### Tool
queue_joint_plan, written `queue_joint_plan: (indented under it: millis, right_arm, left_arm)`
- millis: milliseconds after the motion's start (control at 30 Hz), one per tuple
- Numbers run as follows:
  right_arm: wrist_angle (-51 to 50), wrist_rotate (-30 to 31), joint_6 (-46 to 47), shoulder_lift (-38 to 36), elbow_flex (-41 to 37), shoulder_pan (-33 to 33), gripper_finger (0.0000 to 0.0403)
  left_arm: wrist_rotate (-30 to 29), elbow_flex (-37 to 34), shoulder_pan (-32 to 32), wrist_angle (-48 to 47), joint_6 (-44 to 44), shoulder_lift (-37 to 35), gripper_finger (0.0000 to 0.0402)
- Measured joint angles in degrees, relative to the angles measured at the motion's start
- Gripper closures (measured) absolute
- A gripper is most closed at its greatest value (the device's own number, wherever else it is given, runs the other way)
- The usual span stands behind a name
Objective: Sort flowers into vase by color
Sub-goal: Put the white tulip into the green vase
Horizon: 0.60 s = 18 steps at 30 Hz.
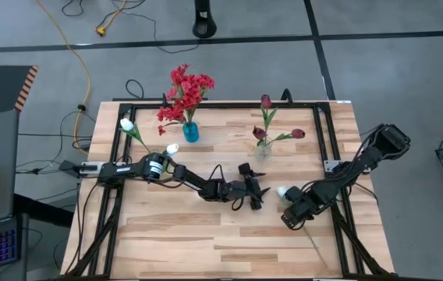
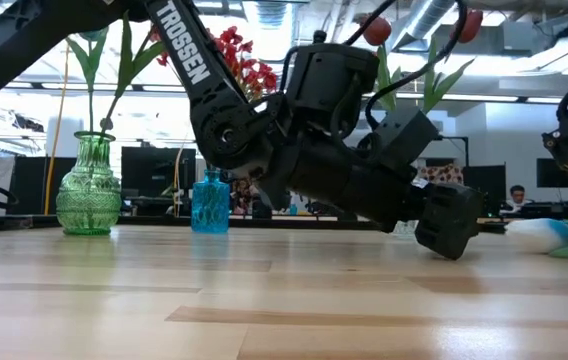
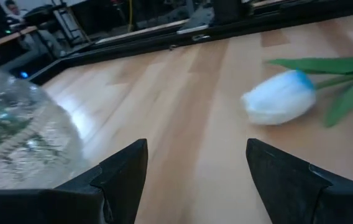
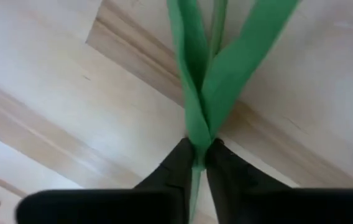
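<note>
A white tulip (image 1: 281, 191) lies near the table's middle, its head (image 3: 279, 98) on the wood and green leaves (image 3: 344, 74) behind it. My right gripper (image 1: 293, 212) is shut on its stem. My left gripper (image 1: 254, 195) is open and low over the table, pointing at the tulip head from the left. Red flowers (image 1: 184, 92) stand in a blue vase (image 1: 190, 131). Maroon tulips (image 1: 267, 101) stand in a clear vase (image 1: 262, 148). Two white tulips (image 1: 128, 125) rise from a green vase (image 2: 89, 190). My right gripper (image 4: 199, 155) pinches the tulip's green stem where the leaves join (image 4: 198, 134), between its two fingertips. It comes from above, pointing down. The tulip stays low, with its white head (image 2: 539, 232) on the table.
A black frame (image 1: 206, 104) borders the tabletop. The clear vase (image 3: 9, 124) stands close beside my left gripper. Bare wood lies along the near half of the table (image 1: 206, 242). Cables and a yellow cord (image 1: 81, 62) lie on the floor beyond.
</note>
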Motion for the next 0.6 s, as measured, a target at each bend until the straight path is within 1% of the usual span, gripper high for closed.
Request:
queue_joint_plan:
  millis: [200, 333, 433, 600]
  right_arm:
    - [0.17, 0.77, -0.23, -0.02, 0.07, -0.02, 0.0369]
    - [0.94, 2.15, -2.49, -0.02, 0.07, -0.04, 0.0375]
    - [2.14, 2.84, -3.28, -0.02, 0.04, -0.46, 0.037]
    - [4.48, 6.03, -4.66, 0.0, 0.11, -1.06, 0.0373]
  left_arm:
    - [1.07, -0.04, -1.37, -0.4, 0.08, -2.52, 0.0141]
    - [1.09, -0.04, -2.32, -3.86, 1.36, -5.79, 0.0141]
    - [1.11, -0.04, -3.21, -9.19, 1.58, -9.82, 0.0141]
    - [1.61, -0.04, -4.52, -24.24, -1.01, -18.4, 0.0141]
